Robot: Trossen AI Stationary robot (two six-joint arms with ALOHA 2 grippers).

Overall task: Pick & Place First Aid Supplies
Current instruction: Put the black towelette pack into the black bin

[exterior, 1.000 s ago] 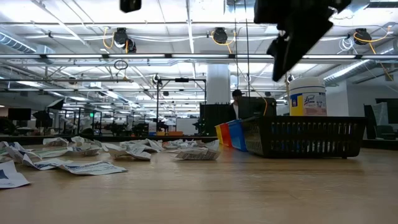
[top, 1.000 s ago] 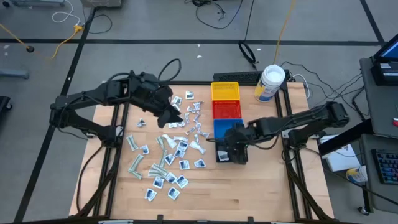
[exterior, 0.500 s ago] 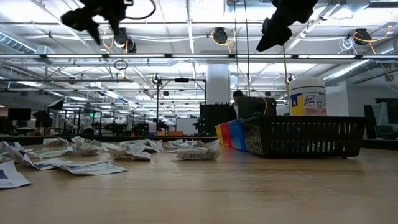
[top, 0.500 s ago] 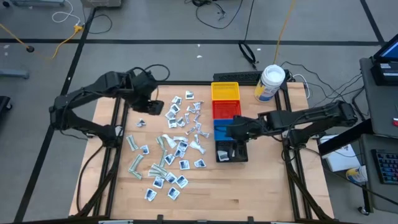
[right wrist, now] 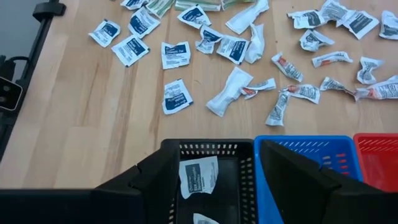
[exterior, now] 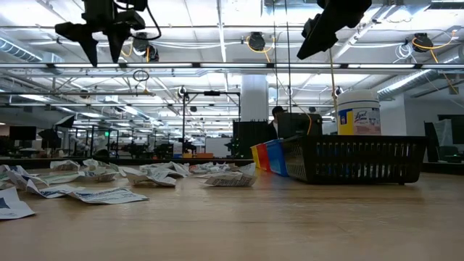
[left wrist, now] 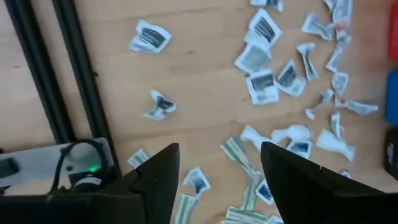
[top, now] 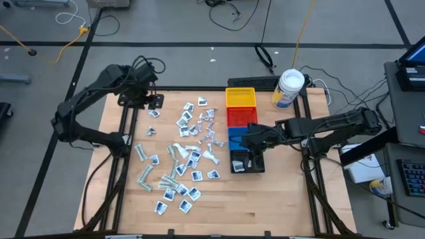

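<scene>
The first aid supplies (top: 182, 156) are small white, blue-marked and pale green packets lying loose on the wooden table's left half, also in the left wrist view (left wrist: 267, 87) and the right wrist view (right wrist: 236, 46). Two white packets lie in the black bin (top: 246, 161). My left gripper (top: 151, 101) hangs open and high over the table's far left corner, pointing down (left wrist: 217, 180), with nothing between its fingers. My right gripper (top: 248, 150) stands open above the black bin (right wrist: 217, 163), slanting down, also with nothing in it.
A row of bins runs from far to near at the table's middle right: yellow (top: 240, 98), red (top: 242, 117), blue (top: 239, 135), then black. A big white jar (top: 290, 87) stands at the far right. Bare wood (top: 279, 199) lies near the front edge.
My left gripper has swung from over the far packets toward the table's far left corner, sinking a little and turning until it points straight down. My right gripper has risen a little above the black bin. The packets have kept their places.
</scene>
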